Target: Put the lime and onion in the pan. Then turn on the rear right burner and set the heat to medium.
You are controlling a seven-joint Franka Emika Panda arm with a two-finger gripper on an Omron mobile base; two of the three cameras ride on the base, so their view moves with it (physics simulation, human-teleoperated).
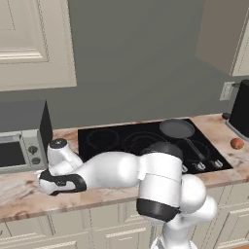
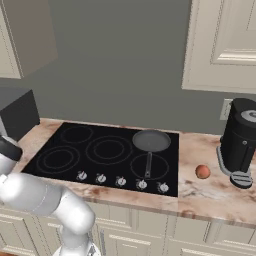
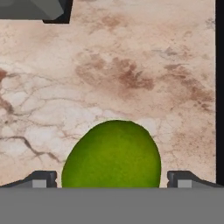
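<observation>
Glossy white rounded arm [image 1: 116,170] segments, dark grey-black joint bands, a black-capped round joint end, black-trimmed white hand, two small grey finger tips [image 3: 43,179] with paler pads

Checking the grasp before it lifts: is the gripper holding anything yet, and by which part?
Nothing is held. The open gripper straddles the lime, fingers clear of its sides.

A black cooktop [image 2: 100,150] is set in the marble counter [image 2: 210,192], with five knobs [image 2: 120,181] along its front edge. A microwave [image 1: 19,148] stands at the counter's left end. A dark coffee machine [image 2: 241,142] stands at the right, below the cream wall cabinets [image 2: 225,45].
</observation>
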